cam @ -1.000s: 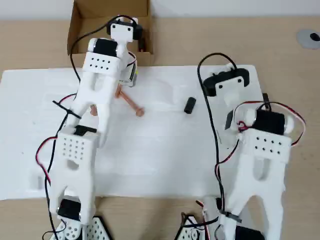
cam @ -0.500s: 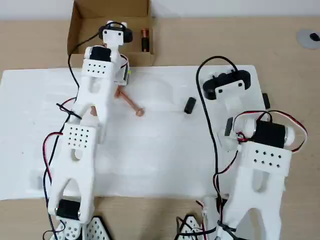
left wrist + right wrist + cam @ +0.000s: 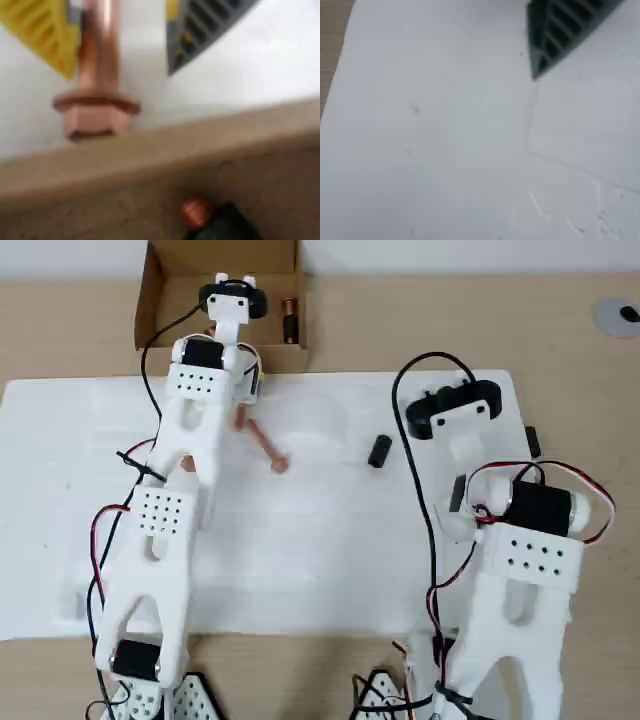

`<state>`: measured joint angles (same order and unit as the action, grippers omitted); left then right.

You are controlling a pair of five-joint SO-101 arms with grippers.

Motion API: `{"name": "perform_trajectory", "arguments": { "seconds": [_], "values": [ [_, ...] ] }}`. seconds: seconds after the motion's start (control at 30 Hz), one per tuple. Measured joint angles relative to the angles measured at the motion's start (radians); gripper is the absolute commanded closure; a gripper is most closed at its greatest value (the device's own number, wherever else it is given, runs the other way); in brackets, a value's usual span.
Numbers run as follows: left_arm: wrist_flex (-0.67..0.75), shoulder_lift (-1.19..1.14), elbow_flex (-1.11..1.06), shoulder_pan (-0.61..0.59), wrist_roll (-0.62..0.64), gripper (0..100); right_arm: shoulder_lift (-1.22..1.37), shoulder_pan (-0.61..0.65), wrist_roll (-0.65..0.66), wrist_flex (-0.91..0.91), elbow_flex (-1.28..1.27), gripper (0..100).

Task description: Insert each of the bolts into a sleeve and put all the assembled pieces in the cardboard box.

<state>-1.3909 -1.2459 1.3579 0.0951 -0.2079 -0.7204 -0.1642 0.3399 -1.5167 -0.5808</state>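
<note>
The cardboard box (image 3: pixel 160 300) stands at the table's far edge with two assembled bolt-and-sleeve pieces (image 3: pixel 290 320) lying inside it; the left wrist view shows one of them beyond the box wall (image 3: pixel 160 150). My left gripper (image 3: pixel 120 75) hovers open just in front of the box (image 3: pixel 246 390), astride a copper bolt (image 3: pixel 97 107) whose head lies against the box wall. A second copper bolt (image 3: pixel 266 448) lies on the white foam sheet (image 3: pixel 320 540), and a third bolt (image 3: pixel 187 462) peeks out beside the left arm. A black sleeve (image 3: pixel 380 451) lies mid-sheet, left of my right gripper (image 3: pixel 462 445).
The foam sheet covers most of the wooden table (image 3: pixel 450 320). Cables loop around both arms. A small grey disc (image 3: pixel 617 315) sits at the far right corner.
The left gripper was already over the foam in front of the box and moved a little left to the bolt there. The right arm shifted slightly.
</note>
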Motion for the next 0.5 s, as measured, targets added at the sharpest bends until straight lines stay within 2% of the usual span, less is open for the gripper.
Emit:
{"name": "perform_trajectory", "arguments": {
  "seconds": [0.13, 0.27, 0.5],
  "values": [
    [-0.052, -0.002, 0.023, 0.003, -0.055, 100, 0.000, 0.000, 0.000, 0.005, 0.000, 63.4],
    [-0.118, -0.002, 0.026, 0.009, -0.106, 99, 0.000, 0.000, 0.000, 0.012, 0.000, 63.4],
    [-0.224, -0.002, 0.074, 0.008, -0.114, 99, 0.000, 0.000, 0.000, 0.012, 0.000, 63.4]
  ]
}}
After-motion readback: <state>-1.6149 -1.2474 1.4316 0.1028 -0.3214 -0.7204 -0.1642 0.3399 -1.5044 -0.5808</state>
